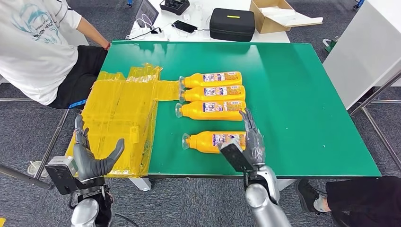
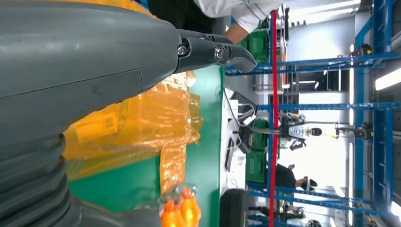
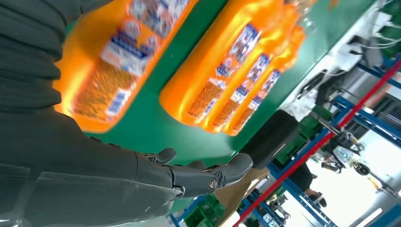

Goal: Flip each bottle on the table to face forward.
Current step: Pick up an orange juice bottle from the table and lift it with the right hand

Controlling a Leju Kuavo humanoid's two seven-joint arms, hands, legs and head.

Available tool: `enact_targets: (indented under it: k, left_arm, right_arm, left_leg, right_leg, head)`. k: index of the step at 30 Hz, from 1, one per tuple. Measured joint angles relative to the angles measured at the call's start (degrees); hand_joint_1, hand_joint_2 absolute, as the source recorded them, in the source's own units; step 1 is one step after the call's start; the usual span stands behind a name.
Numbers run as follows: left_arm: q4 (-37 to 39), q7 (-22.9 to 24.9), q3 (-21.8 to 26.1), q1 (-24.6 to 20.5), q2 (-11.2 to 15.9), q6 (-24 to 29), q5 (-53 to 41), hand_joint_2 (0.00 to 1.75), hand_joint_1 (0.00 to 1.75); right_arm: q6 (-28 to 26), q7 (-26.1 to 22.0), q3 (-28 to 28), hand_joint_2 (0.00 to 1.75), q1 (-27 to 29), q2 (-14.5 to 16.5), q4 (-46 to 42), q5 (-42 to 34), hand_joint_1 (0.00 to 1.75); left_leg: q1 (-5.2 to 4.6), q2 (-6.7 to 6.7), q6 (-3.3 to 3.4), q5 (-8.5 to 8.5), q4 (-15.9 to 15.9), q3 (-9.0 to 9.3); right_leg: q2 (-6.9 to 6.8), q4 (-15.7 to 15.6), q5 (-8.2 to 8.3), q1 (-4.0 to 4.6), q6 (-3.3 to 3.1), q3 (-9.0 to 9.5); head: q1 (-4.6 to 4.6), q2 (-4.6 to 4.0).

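Several orange bottles lie on their sides on the green table (image 1: 293,80), caps pointing left. Three lie side by side: the far bottle (image 1: 211,79), the middle bottle (image 1: 213,93) and the third bottle (image 1: 210,110). A separate near bottle (image 1: 208,141) lies closer to the front edge. My right hand (image 1: 250,137) hovers open at the base end of the near bottle (image 3: 108,56), fingers stretched out, nothing held. My left hand (image 1: 90,153) is open over the yellow plastic wrap (image 1: 118,118) at the table's left front, thumb spread.
A person in a white shirt (image 1: 33,42) sits at the table's left rear. Behind the green table, a white table holds a black case (image 1: 231,23), a cardboard box (image 1: 274,14) and cables. A white panel (image 1: 364,52) stands on the right.
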Motion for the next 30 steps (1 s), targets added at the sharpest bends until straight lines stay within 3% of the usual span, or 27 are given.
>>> enact_targets:
  k: [6, 10, 14, 21, 30]
  left_arm:
    - [1.1, 0.0, 1.0, -0.8, 0.0, -0.2, -0.2, 1.75, 0.00]
    - [1.9, 0.0, 1.7, -1.4, 0.0, -0.5, -0.6, 1.75, 0.00]
    - [3.0, 0.0, 2.5, -2.7, 0.3, -0.6, -0.9, 1.75, 0.00]
    - [5.7, 0.0, 3.5, -5.3, 0.8, -0.3, -1.3, 1.75, 0.00]
    - [8.0, 0.0, 4.3, -6.6, 1.2, -0.6, -1.4, 1.75, 0.00]
  right_arm:
    - [3.7, 3.4, 0.1, 1.75, -2.5, -1.9, 1.5, 1.3, 0.00]
    - [12.9, 7.2, 2.0, 1.75, -3.9, -4.2, 3.4, 1.6, 0.00]
    - [19.9, 7.2, 5.3, 1.75, -5.8, -6.5, 6.9, -0.8, 0.00]
    - [22.8, 7.3, 9.7, 1.75, -11.2, -9.5, 12.8, -2.5, 0.00]
    - [23.7, 9.3, 13.9, 1.75, -14.2, -13.6, 14.7, -2.4, 0.00]
  left_leg:
    - [0.01, 0.00, -0.01, -0.04, 0.0, -0.05]
    - [0.01, -0.01, -0.01, -0.05, 0.0, -0.08]
    - [0.00, -0.03, 0.00, -0.03, 0.0, -0.09]
    - [0.00, -0.02, 0.00, -0.01, 0.0, -0.06]
    - [0.00, -0.03, 0.00, -0.03, 0.0, -0.09]
  right_leg:
    - [0.00, 0.0, -0.03, 0.01, 0.00, -0.03]
    - [0.00, 0.0, -0.04, 0.01, 0.00, -0.05]
    - [-0.01, 0.0, -0.03, 0.00, 0.01, -0.04]
    - [-0.01, 0.0, -0.01, 0.01, 0.01, -0.04]
    - [-0.01, 0.0, -0.02, 0.00, 0.02, -0.04]
  head:
    - [-0.01, 0.00]
    - [0.00, 0.00]
    - [0.01, 0.01]
    - [0.00, 0.00]
    - [-0.02, 0.00]
